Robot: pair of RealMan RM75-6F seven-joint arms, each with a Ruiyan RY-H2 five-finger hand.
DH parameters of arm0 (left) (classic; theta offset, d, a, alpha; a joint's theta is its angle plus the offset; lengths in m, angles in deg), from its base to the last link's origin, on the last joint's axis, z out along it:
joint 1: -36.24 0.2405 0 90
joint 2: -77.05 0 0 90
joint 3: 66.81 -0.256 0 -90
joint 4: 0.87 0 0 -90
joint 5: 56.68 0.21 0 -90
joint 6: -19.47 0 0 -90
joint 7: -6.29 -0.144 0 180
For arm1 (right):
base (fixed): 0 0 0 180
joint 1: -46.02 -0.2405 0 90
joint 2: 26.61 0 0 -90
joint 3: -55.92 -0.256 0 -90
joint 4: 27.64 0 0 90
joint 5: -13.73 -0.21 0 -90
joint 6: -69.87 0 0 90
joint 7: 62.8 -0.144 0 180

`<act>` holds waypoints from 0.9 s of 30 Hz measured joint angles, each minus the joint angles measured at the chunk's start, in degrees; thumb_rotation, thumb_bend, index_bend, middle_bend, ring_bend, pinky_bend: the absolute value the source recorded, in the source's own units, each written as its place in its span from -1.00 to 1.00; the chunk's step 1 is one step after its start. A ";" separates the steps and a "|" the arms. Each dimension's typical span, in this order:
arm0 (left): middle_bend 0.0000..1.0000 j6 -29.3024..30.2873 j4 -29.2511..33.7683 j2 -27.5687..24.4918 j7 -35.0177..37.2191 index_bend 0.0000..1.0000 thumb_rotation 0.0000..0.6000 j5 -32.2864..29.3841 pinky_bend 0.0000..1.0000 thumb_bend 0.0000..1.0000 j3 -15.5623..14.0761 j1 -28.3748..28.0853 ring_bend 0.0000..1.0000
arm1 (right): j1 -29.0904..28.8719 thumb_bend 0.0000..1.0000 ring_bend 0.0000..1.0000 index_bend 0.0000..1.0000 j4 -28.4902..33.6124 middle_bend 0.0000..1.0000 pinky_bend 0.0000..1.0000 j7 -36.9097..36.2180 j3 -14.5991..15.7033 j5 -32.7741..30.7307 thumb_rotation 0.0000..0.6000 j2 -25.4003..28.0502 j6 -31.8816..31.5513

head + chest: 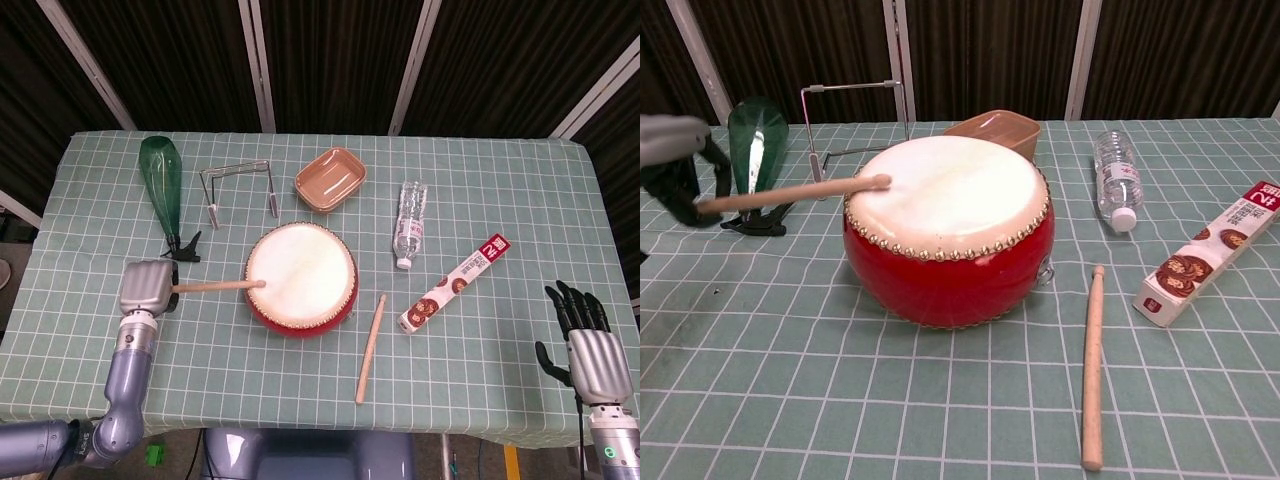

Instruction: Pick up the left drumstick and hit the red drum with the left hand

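Left hand (147, 287) grips the drumstick (215, 285) by its butt; the stick extends rightward from the hand, its tip at the left edge of the red drum (300, 278) skin near the bench (500, 190) centre. A second stick (371, 347) lies right of the drum. Right hand (588, 345), far right, holds nothing, fingers extended.

Even, bright overhead light; soft shadows; dark backdrop; slight blur at chest-view left edge
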 measured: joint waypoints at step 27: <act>1.00 0.15 -9.00 4.22 16.63 0.46 1.00 28.43 0.95 -0.11 -2.01 1.42 1.00 | -0.33 -0.13 -1.00 -1.00 0.50 -1.00 -0.93 -0.64 0.10 -0.75 1.00 0.43 1.48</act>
